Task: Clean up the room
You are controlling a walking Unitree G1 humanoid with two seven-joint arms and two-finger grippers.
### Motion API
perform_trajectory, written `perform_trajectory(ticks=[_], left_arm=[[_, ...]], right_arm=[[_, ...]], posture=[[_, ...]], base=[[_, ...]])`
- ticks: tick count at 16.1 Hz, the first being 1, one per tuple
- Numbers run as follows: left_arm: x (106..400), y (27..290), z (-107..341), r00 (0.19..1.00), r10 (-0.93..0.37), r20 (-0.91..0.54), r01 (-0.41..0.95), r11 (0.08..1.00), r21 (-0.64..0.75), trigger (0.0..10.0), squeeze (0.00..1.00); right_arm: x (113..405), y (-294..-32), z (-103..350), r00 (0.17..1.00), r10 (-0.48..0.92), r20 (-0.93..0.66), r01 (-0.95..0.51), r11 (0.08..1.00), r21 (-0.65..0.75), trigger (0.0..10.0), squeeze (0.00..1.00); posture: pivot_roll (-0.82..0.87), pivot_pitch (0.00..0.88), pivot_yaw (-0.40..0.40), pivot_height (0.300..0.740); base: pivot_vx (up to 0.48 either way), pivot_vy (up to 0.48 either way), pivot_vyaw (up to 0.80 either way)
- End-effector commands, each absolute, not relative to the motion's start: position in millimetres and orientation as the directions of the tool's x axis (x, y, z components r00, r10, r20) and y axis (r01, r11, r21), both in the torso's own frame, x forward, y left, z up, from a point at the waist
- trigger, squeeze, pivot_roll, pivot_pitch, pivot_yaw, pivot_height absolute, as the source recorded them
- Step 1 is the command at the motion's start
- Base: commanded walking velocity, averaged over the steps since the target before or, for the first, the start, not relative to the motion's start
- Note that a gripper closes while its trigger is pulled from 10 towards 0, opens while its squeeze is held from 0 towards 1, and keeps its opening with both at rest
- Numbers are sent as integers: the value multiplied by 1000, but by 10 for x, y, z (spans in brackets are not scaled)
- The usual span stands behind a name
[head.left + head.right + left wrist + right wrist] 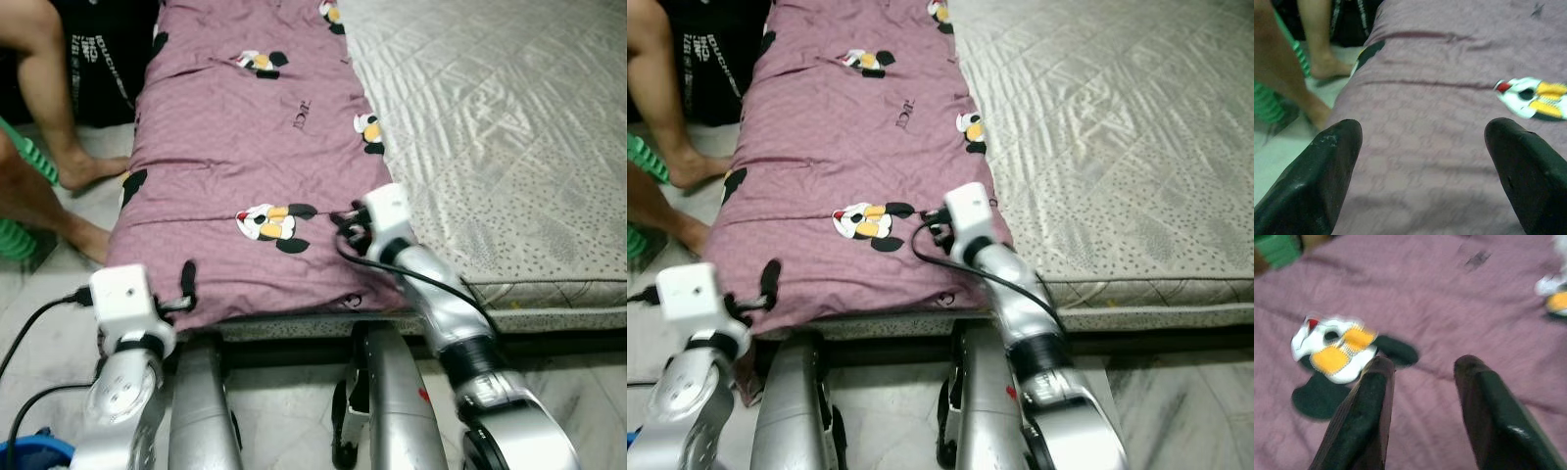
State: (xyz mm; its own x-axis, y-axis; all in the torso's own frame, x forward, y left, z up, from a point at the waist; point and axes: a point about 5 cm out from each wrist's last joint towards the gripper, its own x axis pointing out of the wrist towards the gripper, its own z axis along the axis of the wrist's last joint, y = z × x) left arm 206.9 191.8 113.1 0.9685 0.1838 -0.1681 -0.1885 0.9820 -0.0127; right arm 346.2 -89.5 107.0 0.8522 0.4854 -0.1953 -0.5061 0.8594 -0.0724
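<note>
A pale tiled floor (39,294) runs beneath a low bed, whose mattress (509,147) wears a grey quilted cover with a fine speckled print. Nearest the camera are the robot's own silver legs and the two arms reaching forward over the bed's front edge. The left gripper (1422,147) sits at the near left corner of a mauve blanket (235,157), its two black fingers (1317,181) spread wide apart with only cloth between them and nothing gripped. The right gripper (1422,382) rests over the blanket's near right part, close to where the mauve cloth meets the bare mattress; its fingers (1364,416) stand parted by a narrower gap, just above or touching the cloth, closed on nothing. The blanket lies spread lengthwise along the left side of the mattress, from the front edge back toward the far end, with its near hem drooping over the edge. It is printed with cartoon figures in white, yellow and black, and one such figure (269,223) lies between the two grippers, just beside the right one. Farther off on the left, a person's bare legs (49,108) stand on the floor beside the bed, next to something green and ribbed (29,162).
</note>
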Motion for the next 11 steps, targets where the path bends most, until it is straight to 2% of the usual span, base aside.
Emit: perform_trajectory(ticks=[1, 4, 6, 7, 8, 9, 11], left_arm=[[2007, 1927, 1170, 968, 188, -168, -193, 981, -12, 10000, 0], [1942, 1913, 1177, 965, 190, -179, -194, 981, -5, 10000, 0], [1934, 1925, 1193, 965, 193, -180, -197, 980, -1, 10000, 0], [1940, 1944, 1200, 964, 198, -180, -201, 980, 2, 10000, 0], [1953, 1962, 1193, 963, 199, -181, -202, 979, 4, 10000, 0], [1957, 1962, 1190, 963, 199, -182, -202, 979, 4, 10000, 0], [2013, 1907, 1164, 966, 180, -184, -184, 983, -7, 10000, 0]], right_arm=[[3435, -813, 848, 836, 456, -305, -499, 863, -78, 10000, 1000], [3413, -718, 609, 812, 361, -458, -406, 914, 1, 10000, 1000], [3407, -831, 506, 803, 287, -522, -300, 952, 61, 10000, 1000], [3414, -981, 471, 805, 229, -548, -238, 970, 56, 10000, 1000], [3410, -1245, 425, 800, 141, -583, -134, 989, 55, 10000, 1000], [3407, -1314, 414, 799, 118, -590, -110, 993, 51, 10000, 1000], [3309, -1726, 319, 787, 37, -616, 7, 998, 69, 10000, 1000]], posture=[[158, 195, -47, 538], [191, 217, -44, 538], [195, 216, -44, 538], [195, 216, -44, 538], [171, 206, -37, 538], [171, 206, -37, 538], [129, 186, -33, 538]], base=[[0, 0, 0], [0, 0, 0], [0, 0, 0], [0, 0, 0], [0, 0, 0], [0, 0, 0], [0, 0, 0]])
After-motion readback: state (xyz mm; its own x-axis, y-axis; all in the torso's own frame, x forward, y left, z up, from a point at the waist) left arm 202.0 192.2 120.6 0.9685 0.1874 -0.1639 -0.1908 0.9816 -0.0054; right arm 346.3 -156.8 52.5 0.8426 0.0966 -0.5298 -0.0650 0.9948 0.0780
